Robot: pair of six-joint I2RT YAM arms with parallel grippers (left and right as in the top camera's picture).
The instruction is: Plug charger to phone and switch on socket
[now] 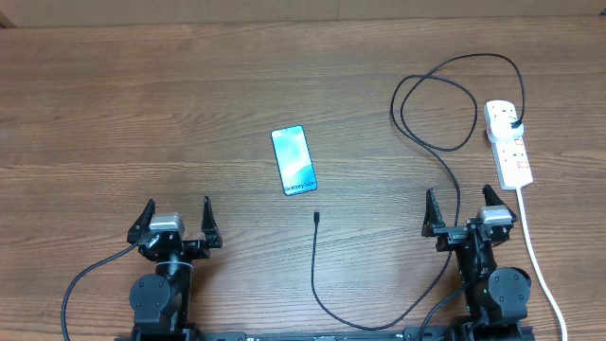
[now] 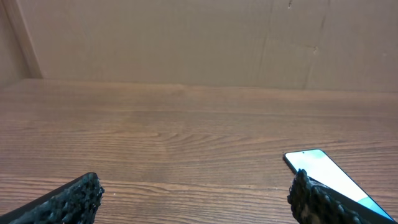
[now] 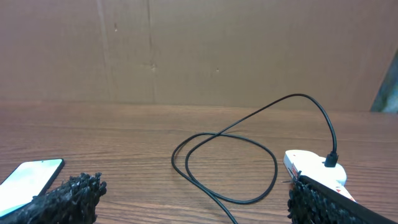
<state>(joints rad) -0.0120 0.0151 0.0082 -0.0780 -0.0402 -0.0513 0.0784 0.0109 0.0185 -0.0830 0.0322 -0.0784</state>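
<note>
Opening stage of the task, nothing yet grasped. The phone [image 1: 293, 160] lies flat and screen-up near the middle of the table [image 1: 142, 114]; the left gripper [image 1: 178, 210] hangs on the robot's side of the phone and to its left, fingers spread wide and empty; the right gripper [image 1: 458, 204] hangs well to the phone's right, likewise spread and empty.

The charger [image 1: 315, 275] lies slack; its connector tip [image 1: 316, 217] rests just on the robot's side of the phone, near the phone's lettered end but apart from it; from there the cable runs toward the robot, sweeps right, passes close by the right gripper, and coils in a loose loop far right of the phone. Its plug [image 1: 514, 125] appears already seated in the socket [image 1: 508, 143], which lies well to the phone's right beside a white cord [image 1: 538, 256].

Judged next move: pinch the cable just behind the tip and align it with the port on the phone's near end, probably with the other gripper bracing the phone; the socket switch comes after.

Open table surrounds the phone on every side; the cable's slack beside the right gripper could snag.
</note>
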